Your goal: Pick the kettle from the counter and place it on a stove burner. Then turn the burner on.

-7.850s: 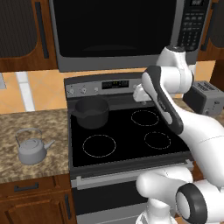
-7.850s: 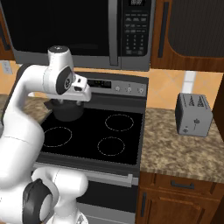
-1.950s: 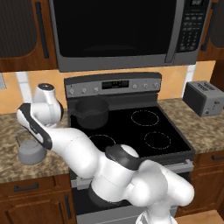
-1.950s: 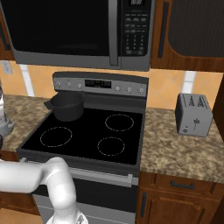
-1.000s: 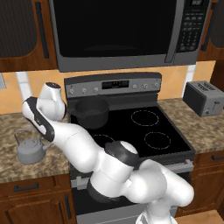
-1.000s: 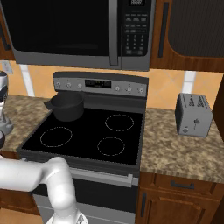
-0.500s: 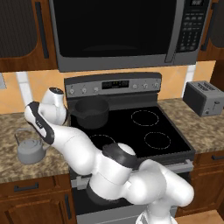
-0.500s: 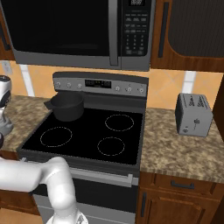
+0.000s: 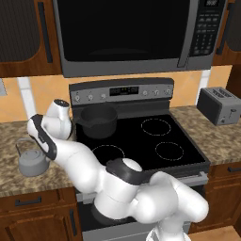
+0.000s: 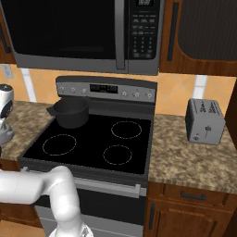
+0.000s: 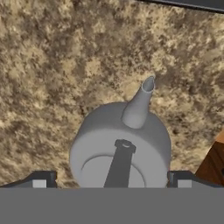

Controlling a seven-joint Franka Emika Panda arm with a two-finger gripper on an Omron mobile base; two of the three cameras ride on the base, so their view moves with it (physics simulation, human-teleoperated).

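The small grey kettle [image 9: 32,162] stands on the brown granite counter [image 9: 28,182] left of the stove. From above in the hand view, the kettle [image 11: 131,131] has its spout pointing away and its thin handle running towards me. My gripper [image 11: 109,180] hangs open right above it, one fingertip [image 11: 41,180] on each side of the body, holding nothing. From the left base view the gripper [image 9: 36,144] sits just over the kettle's handle. A small white-ringed stove burner [image 9: 169,150] lies at the front right of the black cooktop.
A dark saucepan [image 9: 96,121] sits on the back left burner, close to my wrist. A wider ring [image 9: 109,154] marks the front left. The knob panel [image 9: 122,90] runs along the stove's back, under the microwave [image 9: 127,35]. A toaster [image 10: 205,121] stands on the right counter.
My wrist has drifted slightly right and down over the kettle. The jaws stay open, and the kettle has not moved.
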